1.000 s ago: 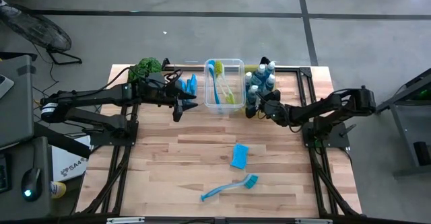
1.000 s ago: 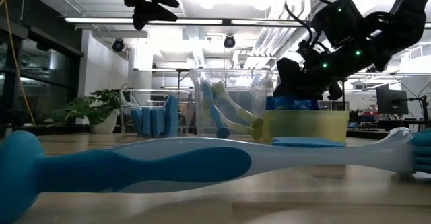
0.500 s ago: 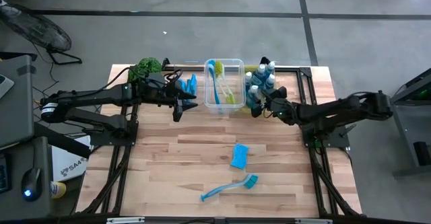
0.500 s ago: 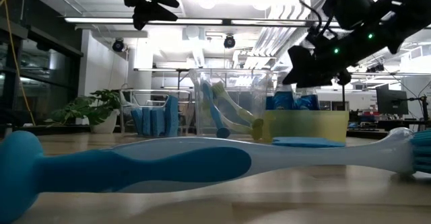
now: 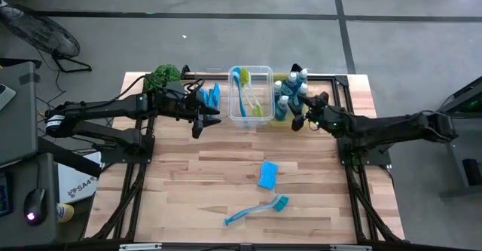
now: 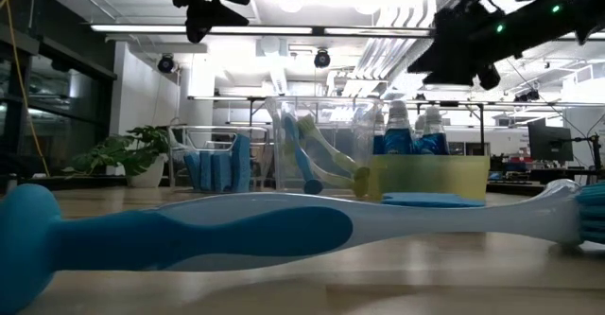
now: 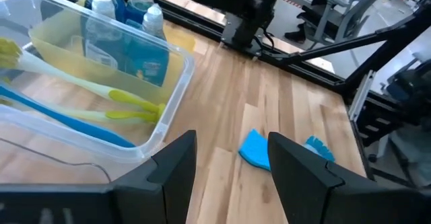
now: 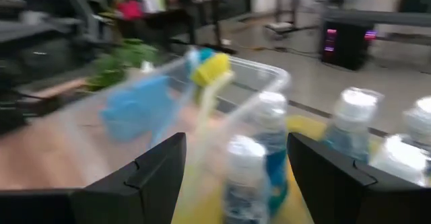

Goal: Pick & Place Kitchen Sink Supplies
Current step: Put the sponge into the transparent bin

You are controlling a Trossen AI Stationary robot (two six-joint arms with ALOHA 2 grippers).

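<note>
A pale butcher-block tabletop [image 5: 226, 176] of jointed wood strips is sitting on a grey concrete floor [image 5: 226, 25] crossed by dark seams, while the low view is looking across it into a bright workshop of white ceiling lights, pipes and glass partitions.

Two dark arms are reaching inward from the sides. The left claw [image 5: 199, 121] is hanging above the tabletop just beside the clear bin, its fingers parted with nothing between them. The right claw [image 5: 303, 120] is hovering by the yellow bin, fingers standing wide and empty.

Three containers are lining the far edge: a clear, rounded plastic bin [image 5: 251, 96] in the middle, a low translucent yellow bin [image 6: 430, 176] to its right, and an open rack [image 5: 209, 96] to its left holding upright blue sponges. A leafy green plant [image 5: 164, 75] is sitting at the far left corner.

Four dish brushes are showing in all: three leaning inside the clear bin, one blue brush [image 5: 239, 89] and two yellow-green brushes [image 5: 254, 96], and a fourth blue-and-white brush [image 5: 254, 210] lying loose near the front edge, its smooth moulded handle filling the low view. Several small blue-liquid bottles [image 5: 290, 93] with grey caps are standing packed in the yellow bin; their exact number cannot be told. One flat, soft-edged blue sponge [image 5: 267, 174] is lying alone mid-tabletop, just beyond the loose brush.
</note>
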